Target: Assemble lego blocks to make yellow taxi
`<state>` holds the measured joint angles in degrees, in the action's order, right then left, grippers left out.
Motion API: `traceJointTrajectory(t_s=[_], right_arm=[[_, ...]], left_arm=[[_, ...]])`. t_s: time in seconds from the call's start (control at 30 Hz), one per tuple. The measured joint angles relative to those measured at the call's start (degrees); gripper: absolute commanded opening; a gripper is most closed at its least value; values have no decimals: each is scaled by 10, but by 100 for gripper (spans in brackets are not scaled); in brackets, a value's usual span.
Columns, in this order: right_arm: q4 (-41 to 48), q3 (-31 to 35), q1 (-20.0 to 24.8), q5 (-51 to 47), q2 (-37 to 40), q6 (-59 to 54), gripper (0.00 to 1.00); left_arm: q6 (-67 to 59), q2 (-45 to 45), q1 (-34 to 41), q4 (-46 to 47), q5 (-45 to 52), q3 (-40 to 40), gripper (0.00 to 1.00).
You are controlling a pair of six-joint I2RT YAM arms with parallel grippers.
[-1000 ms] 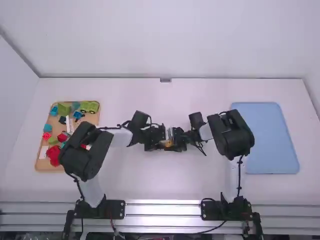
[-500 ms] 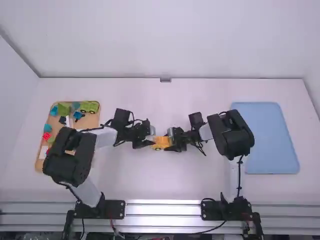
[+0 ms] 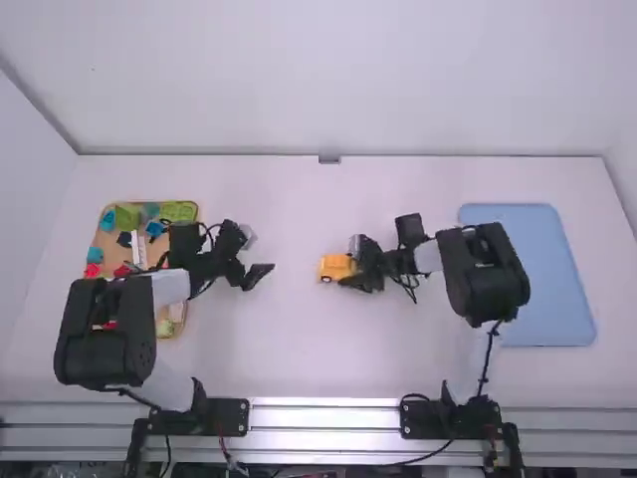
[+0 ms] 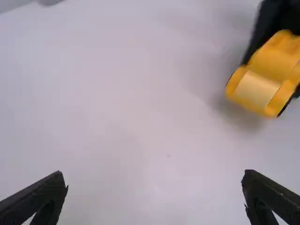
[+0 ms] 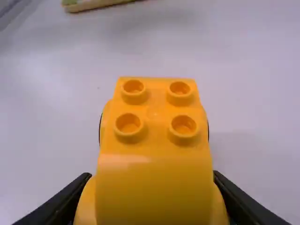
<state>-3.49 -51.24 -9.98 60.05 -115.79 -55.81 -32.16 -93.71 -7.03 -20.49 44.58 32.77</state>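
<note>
1. High view, taking 12 as away from the camera: the black left claw [image 3: 260, 254] gapes wide with nothing between its fingers. The yellow plastic wheeled block vehicle [image 3: 336, 267] lies at its 3 o'clock, near the middle of the white bench [image 3: 299, 349].
2. In the right wrist view, the black right claw [image 5: 152, 180] is clenched on the vehicle's sides at the smooth, curved section; the four-studded end juts out beyond. Gripped at one end, it could pivot if that far end catches the bench.
3. A shadow beside the vehicle in the left wrist view suggests it is slightly raised. Opening the right claw too early might let it drop and pop a joint.
4. Joints hidden by the grip may be only half pressed; uneven squeezing would pry them apart.
5. Should it be bound for the flat blue tray [image 3: 542, 299] at 3 o'clock, a low carry risks clipping the rim. Swinging the left claw back inward could knock it askew.
</note>
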Motion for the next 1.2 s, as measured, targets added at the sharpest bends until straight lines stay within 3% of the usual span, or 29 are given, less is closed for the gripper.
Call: traceJointTrajectory(t_s=[0.27, 0.47, 0.57, 0.63, 0.67, 0.73, 0.87, 0.93, 1.07, 1.13, 1.2], right_arm=[[214, 0, 96, -256, 236, 16, 33], [250, 0, 199, -379, 313, 41, 25], [210, 0, 278, -411, 320, 87, 25], [146, 5, 354, -410, 320, 134, 36], [134, 6, 362, -408, 320, 141, 39], [33, 23, 427, -380, 308, 189, 42], [-102, 58, 486, -330, 247, 271, 35], [-120, 67, 497, -321, 216, 297, 36], [-111, 74, 502, -326, 154, 335, 58], [-81, 74, 493, -344, 139, 347, 95], [-55, 72, 483, -363, 139, 350, 98]], left_arm=[[107, 0, 3, -158, -71, -81, 99], [127, 0, 3, -271, -82, -129, 99], [134, 0, 3, -330, -85, -155, 99], [149, 0, 3, -362, -93, -170, 99], [153, 0, 3, -365, -95, -172, 99], [171, 0, 3, -380, -110, -179, 99], [191, 0, 3, -381, -119, -179, 99], [200, 0, 3, -381, -123, -179, 99], [221, 0, 3, -381, -123, -179, 99], [228, 0, 3, -381, -123, -179, 99], [237, 0, 3, -381, -123, -177, 99]])
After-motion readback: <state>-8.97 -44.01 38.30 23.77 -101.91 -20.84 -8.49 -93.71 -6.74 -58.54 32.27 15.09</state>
